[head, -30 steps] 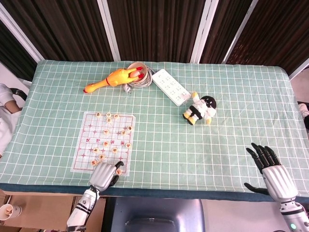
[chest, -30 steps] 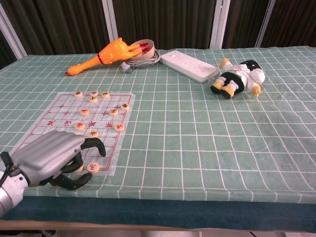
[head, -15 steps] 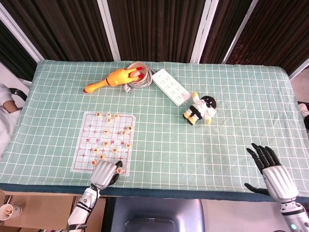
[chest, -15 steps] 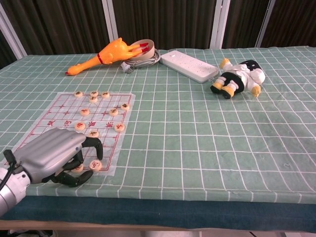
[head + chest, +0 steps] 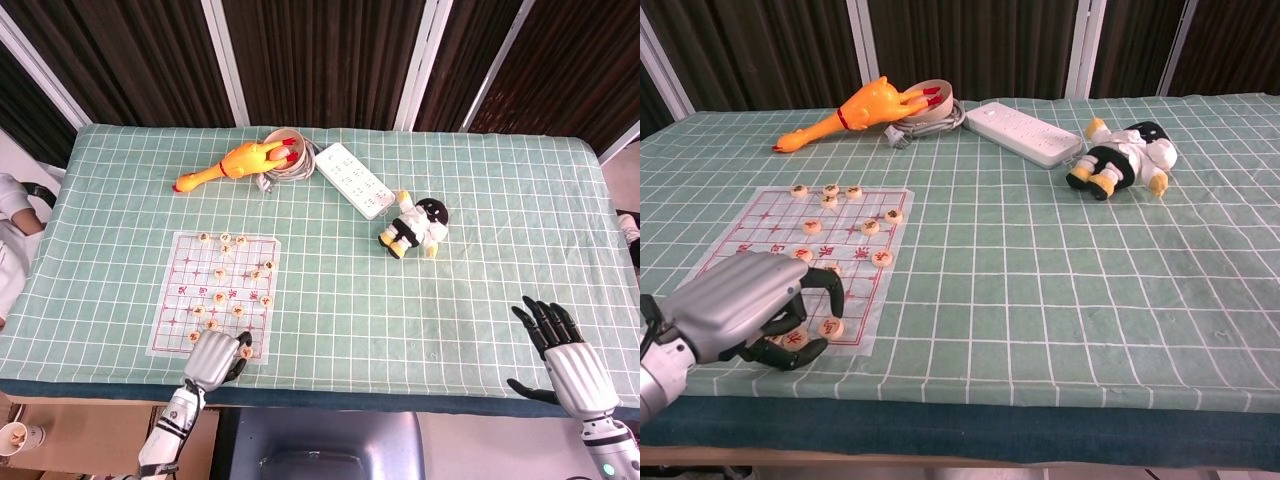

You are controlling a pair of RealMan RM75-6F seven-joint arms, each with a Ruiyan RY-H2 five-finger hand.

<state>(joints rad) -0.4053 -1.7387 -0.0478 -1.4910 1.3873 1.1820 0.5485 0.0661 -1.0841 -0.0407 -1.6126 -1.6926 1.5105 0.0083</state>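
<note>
Your left hand (image 5: pixel 745 312) curls low over the chess board's (image 5: pixel 760 205) near corner, fingertips closing around a chess piece (image 5: pixel 830 327) there to pinch it, while your right hand (image 5: pixel 560 352) idles spread at the tabletop's (image 5: pixel 480 250) edge.

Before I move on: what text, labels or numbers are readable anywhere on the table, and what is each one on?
Chess board sheet: red characters printed across its middle row, too blurred to read.
Chess pieces: each round disc bears a red or dark character, too small to read, including the piece by the left hand.
Power strip: no legible marking.
Rubber chicken, plush doll: no text seen.
</note>
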